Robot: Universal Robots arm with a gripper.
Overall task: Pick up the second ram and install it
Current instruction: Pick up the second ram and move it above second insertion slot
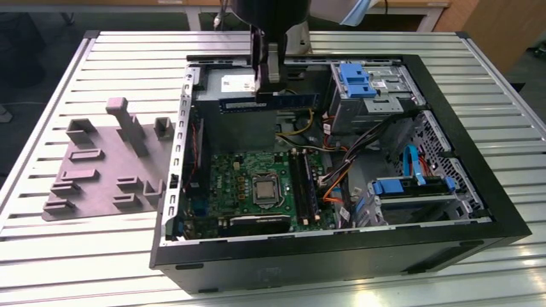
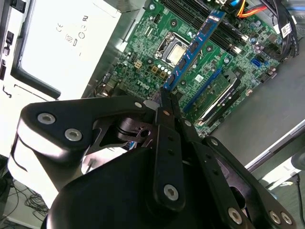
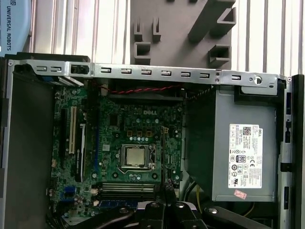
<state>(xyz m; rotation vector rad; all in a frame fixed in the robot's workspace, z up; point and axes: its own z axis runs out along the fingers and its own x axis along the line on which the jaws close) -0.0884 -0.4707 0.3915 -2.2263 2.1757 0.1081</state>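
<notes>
While the claw [image 1: 272,91] hung above the open computer case [image 1: 477,220], its jaws were drawn narrow on the second ram [image 1: 295,102]. They pinched the stick near its middle and carried it level above the green board [image 1: 243,182].

Off that board toward the exterior view's left, outside the case, the grey plastic tray [image 1: 102,166] rested on the slatted surface [image 1: 51,256]. Over the board, in the second wrist view, the stick [image 2: 193,47] reached out from the fingertips past the processor socket [image 2: 170,47], touching nothing but the claw. On the board's side toward the exterior view's right ran the long black slots [image 1: 303,185], with loose cables [image 1: 337,169] just beside them.

By my judgement the risk lay in alignment. The stick sat crosswise to the slots, so a skewed or tilted descent could jam its edge on a slot wall. It could also twist in the thin grip or snag those cables.
</notes>
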